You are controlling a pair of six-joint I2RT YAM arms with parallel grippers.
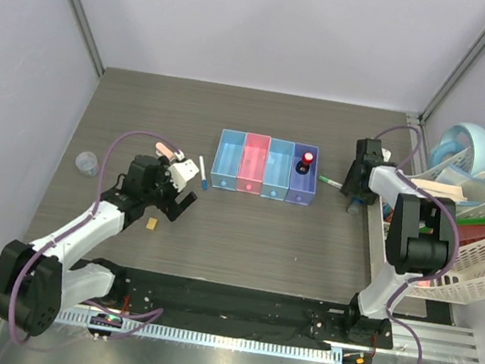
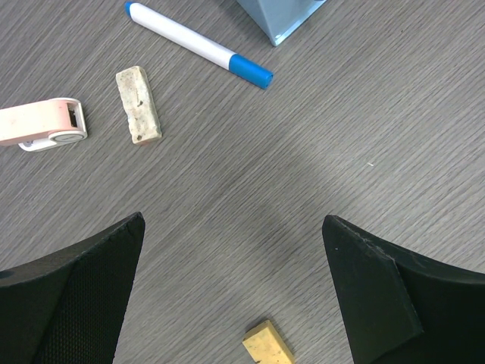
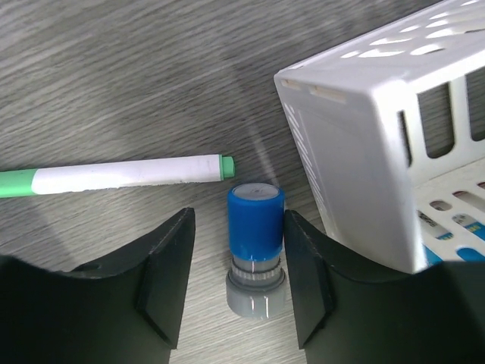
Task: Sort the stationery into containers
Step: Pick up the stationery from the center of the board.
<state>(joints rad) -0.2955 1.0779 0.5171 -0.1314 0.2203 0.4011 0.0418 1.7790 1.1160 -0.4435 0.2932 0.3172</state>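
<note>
The containers (image 1: pixel 266 167) are a row of four joined bins; a red-capped black bottle (image 1: pixel 305 162) stands in the darker blue one. My left gripper (image 2: pixel 233 227) is open above bare table, with a tan block (image 2: pixel 267 345) just below the gap. Beyond it lie a blue-capped white pen (image 2: pixel 198 44), a whitish block (image 2: pixel 138 104) and a pink-and-white item (image 2: pixel 42 125). My right gripper (image 3: pixel 239 220) straddles a standing blue-capped grey cylinder (image 3: pixel 256 227). Its right finger touches the cap and its left finger stands apart. A green-tipped white pen (image 3: pixel 129 174) lies just beyond.
The white rack (image 3: pixel 364 144) stands close on the right of my right gripper, holding books and folders (image 1: pixel 480 197). A clear round roll (image 1: pixel 87 162) sits at the far left of the table. A corner of the light blue bin (image 2: pixel 280 15) shows in the left wrist view.
</note>
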